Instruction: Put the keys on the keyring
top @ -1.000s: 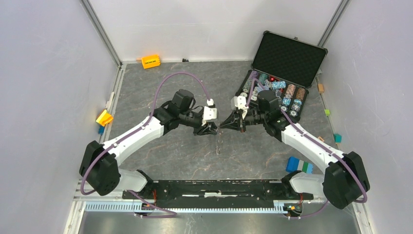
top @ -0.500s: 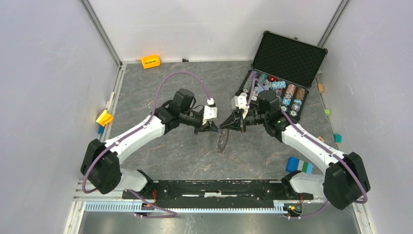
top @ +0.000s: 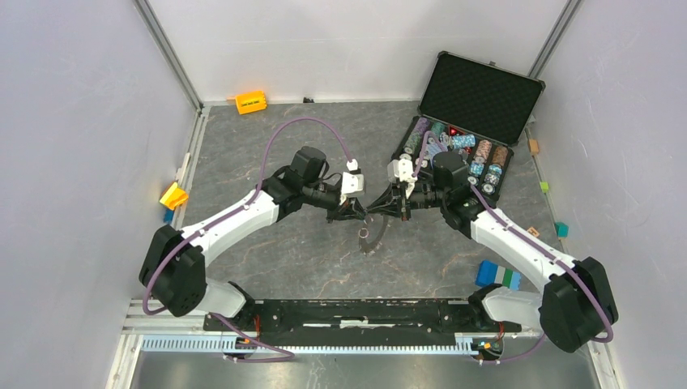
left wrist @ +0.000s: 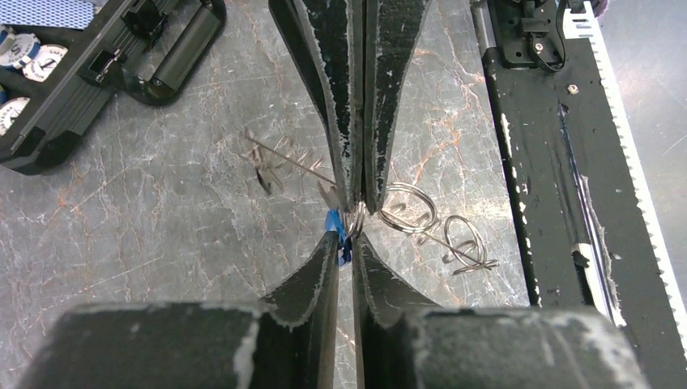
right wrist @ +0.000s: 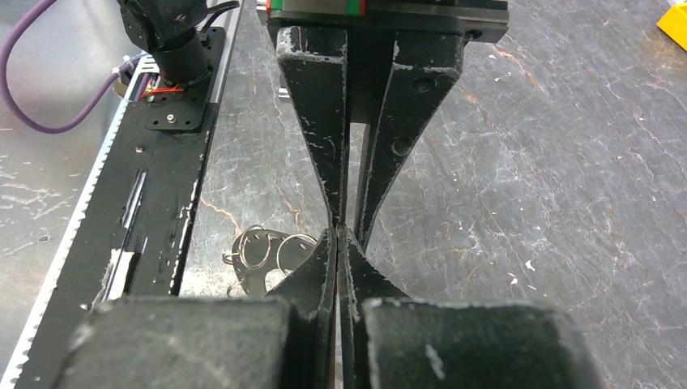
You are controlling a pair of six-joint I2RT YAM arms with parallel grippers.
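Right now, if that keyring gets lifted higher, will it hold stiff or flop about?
Probably floppy: the keyring dangles below the right gripper pinching it, so it would likely swing. Its thin wire loops look light. Smooth metal in narrow fingertips might slip when the left gripper presses its blue key on.

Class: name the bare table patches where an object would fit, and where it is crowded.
Free: far-left tabletop between the orange block and left arm; the near strip between keyring and base rail. Crowded: the centre, where left gripper and right gripper meet above the keyring, and far right by the open case.
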